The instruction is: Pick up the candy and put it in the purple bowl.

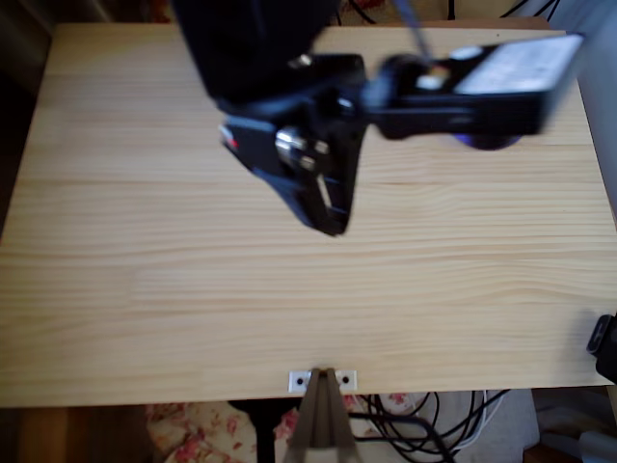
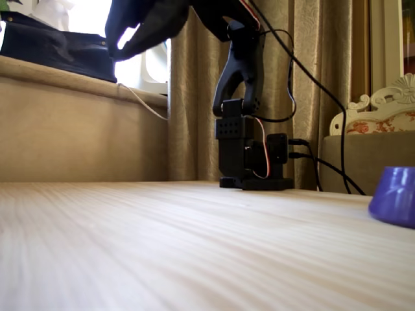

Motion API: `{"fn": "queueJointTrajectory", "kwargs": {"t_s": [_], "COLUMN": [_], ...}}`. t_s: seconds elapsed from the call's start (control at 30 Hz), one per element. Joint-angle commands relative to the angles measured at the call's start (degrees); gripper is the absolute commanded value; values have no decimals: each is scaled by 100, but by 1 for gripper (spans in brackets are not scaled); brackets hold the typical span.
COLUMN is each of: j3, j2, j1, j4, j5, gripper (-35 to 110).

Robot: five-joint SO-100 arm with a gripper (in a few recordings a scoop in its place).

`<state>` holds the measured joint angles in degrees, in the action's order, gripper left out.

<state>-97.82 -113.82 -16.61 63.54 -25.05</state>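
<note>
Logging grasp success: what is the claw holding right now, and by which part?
It cannot be told: the claw is shut, but blurred overhead and a backlit silhouette in the fixed view.

bowl (image 2: 395, 202) on table (image 2: 162, 253) at right edge; arm base (image 2: 249, 159) behind, left of bowl.

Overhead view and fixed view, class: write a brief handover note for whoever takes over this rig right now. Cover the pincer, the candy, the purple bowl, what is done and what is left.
Pincer: raised well above the table, blurred; shut; whether it holds anything cannot be told.
Purple bowl: upright near the table's right edge in the fixed view, partly under the arm in the overhead view; its inside is hidden.
Candy: not clearly located. A red speck on the arm is not it.
Done: nothing confirmed.
Left: find the candy, confirm the grasp, drop it in the bowl.
</note>
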Motion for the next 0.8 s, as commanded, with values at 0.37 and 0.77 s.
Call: {"fn": "queueJointTrajectory", "kwargs": {"t_s": [0.37,0.77], "j3": [-1819,-4122], "j2": [-2083,-3946], "j1": [1099,2145], "j4": [677,141], "j5": [1960,1907], "gripper": [0,-1]}}
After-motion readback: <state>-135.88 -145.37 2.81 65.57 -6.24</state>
